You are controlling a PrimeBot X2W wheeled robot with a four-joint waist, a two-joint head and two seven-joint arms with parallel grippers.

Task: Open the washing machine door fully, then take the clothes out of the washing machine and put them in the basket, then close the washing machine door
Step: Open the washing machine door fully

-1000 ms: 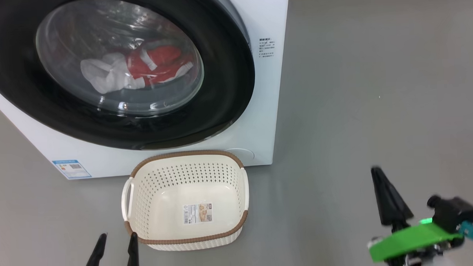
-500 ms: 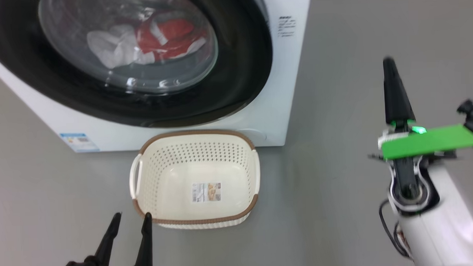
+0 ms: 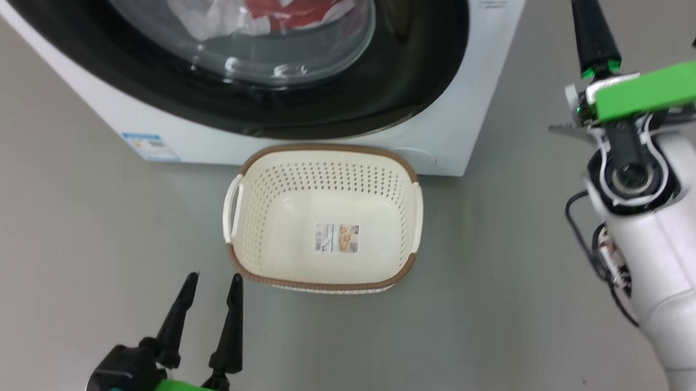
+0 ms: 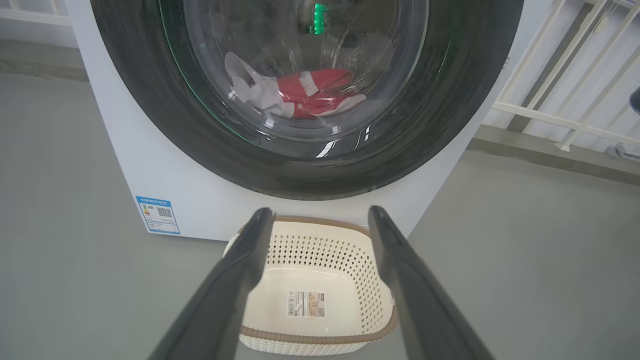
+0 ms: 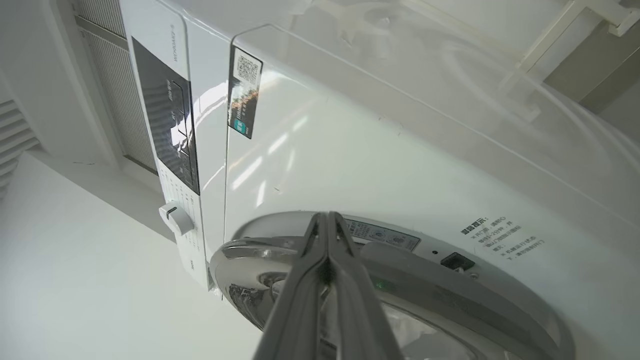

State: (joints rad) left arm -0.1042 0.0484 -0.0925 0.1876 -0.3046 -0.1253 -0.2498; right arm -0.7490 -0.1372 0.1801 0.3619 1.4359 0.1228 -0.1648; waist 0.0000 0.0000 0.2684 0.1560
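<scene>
Left gripper (image 3: 215,276), fingers spread wide and empty, well above the floor. Just ahead of its fingertips stands the basket (image 3: 317,145), empty; it is probably light and apt to slide, and the paper label (image 3: 338,237) on its bottom is too small to read. Directly beyond the basket rises the washing machine (image 3: 462,139), with a blue label sticker (image 4: 157,214) ahead and to the left of the fingers, its print illegible. Higher up is the washing machine door (image 3: 424,60), slightly ajar. It is likely stiff and hinged, and its glossy rim looks slippery, so a hold at the rim's edge is advisable. Farthest, behind the glass, lie the clothes (image 4: 310,92). They look soft, limp and light and are best pinched at a bunched fold. Right gripper (image 5: 326,220), fingers pressed together and holding nothing, tip close to the door's chrome ring (image 5: 250,250); contact cannot be told. Beyond it are a dial (image 5: 175,217), a dark control panel (image 5: 170,130), a QR sticker (image 5: 245,92) and a printed Chinese notice (image 5: 500,237), none legible.
</scene>
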